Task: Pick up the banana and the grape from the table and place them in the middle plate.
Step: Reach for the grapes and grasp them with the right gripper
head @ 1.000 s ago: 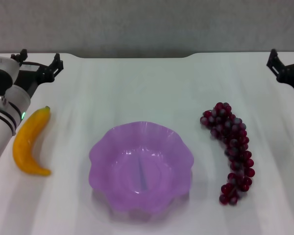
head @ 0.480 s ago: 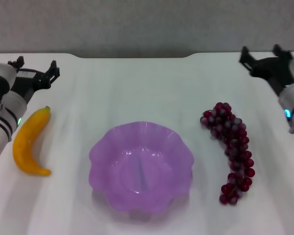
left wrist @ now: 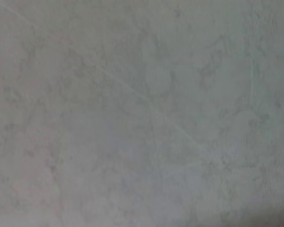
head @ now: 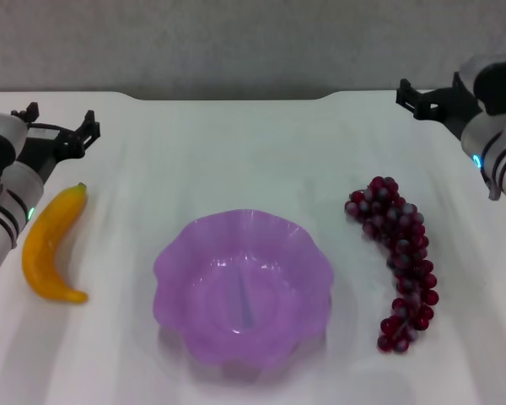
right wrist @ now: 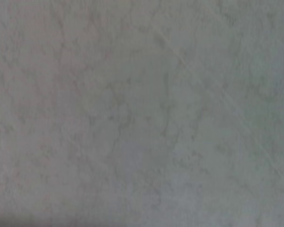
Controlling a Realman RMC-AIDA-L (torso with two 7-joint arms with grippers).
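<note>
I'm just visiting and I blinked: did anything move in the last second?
The right gripper has swung in from the table's right edge toward the far side, behind the grape bunch. The left gripper drifted slightly left, behind the banana. Neither holds anything. Banana, grapes and purple plate have not moved.

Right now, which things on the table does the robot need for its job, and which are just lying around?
Needed for the job:
banana
grape
middle plate
table
left end effector, open, above the banana
right end effector, open, beyond the grape

Just lying around:
nothing else is on the table
</note>
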